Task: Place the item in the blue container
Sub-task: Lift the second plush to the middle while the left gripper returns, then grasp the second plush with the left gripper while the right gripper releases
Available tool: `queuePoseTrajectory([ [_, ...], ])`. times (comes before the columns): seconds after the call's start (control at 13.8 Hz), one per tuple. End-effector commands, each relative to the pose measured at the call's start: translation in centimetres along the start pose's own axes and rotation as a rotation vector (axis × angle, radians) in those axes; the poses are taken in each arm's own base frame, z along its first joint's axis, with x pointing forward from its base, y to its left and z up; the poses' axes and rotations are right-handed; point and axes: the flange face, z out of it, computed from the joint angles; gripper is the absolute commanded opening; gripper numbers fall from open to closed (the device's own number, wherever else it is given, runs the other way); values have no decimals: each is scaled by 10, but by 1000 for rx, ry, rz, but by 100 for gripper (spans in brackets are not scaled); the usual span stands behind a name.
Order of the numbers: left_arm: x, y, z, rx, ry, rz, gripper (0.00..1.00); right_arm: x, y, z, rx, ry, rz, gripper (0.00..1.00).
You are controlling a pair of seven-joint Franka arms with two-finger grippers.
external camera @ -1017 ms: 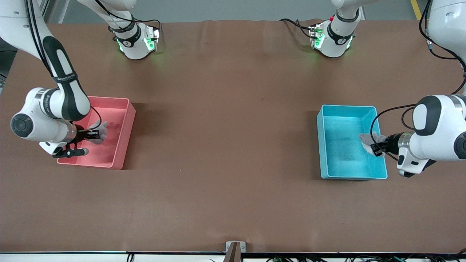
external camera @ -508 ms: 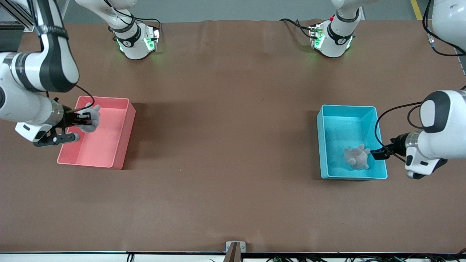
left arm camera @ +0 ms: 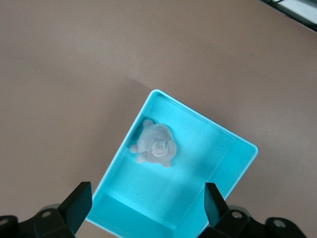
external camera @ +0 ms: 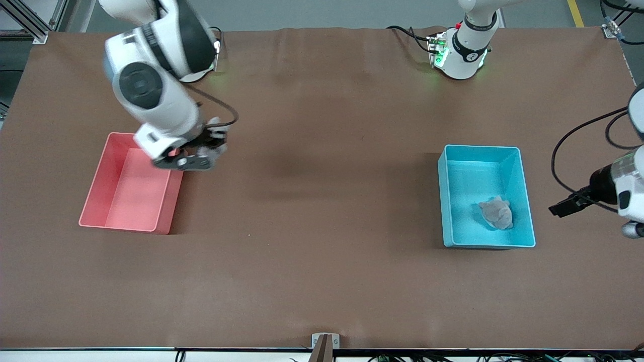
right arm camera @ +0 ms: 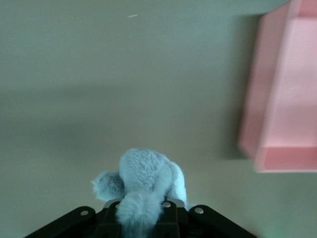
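Grey fluffy plush toy [right arm camera: 143,191] clamped in right gripper [external camera: 209,146], over table beside pink plastic bin [external camera: 121,211]; soft, light, squeezable mid-body. Second plush [external camera: 496,212] lies in light blue plastic container [external camera: 445,201]; left gripper [left arm camera: 146,206] spread, empty, above it.

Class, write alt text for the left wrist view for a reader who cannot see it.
A grey plush toy lies inside the blue container on the brown table. The left pincer hangs open above, holding nothing.

A gray toy [external camera: 496,212] lies in the blue container [external camera: 526,201]. The right pincer [external camera: 214,143] holds another gray toy [external camera: 217,134] over the tabletop [external camera: 322,251], beside the pink bin [external camera: 100,186].
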Motion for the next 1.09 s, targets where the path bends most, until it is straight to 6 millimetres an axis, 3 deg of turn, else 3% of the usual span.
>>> queuePoseTrajectory([
  [0.0,-13,-2,-31,26,9,90,100,-10,-87,31,37,24,111,11],
  [0.07,-19,8,-30,24,-11,101,100,-22,-123,51,48,42,142,12],
  [0.22,-41,46,-14,20,-69,117,100,-44,-190,95,62,63,190,13],
  [0.44,-65,111,40,20,-117,104,100,-61,-259,162,86,82,247,14],
  [0.65,-104,184,107,12,-125,121,100,-59,-284,200,136,108,230,14],
  [0.87,-143,237,191,-34,-131,99,100,-61,-293,237,139,112,210,15],
  [1.02,-157,256,232,-66,-134,67,100,-58,-293,251,133,114,208,23],
])
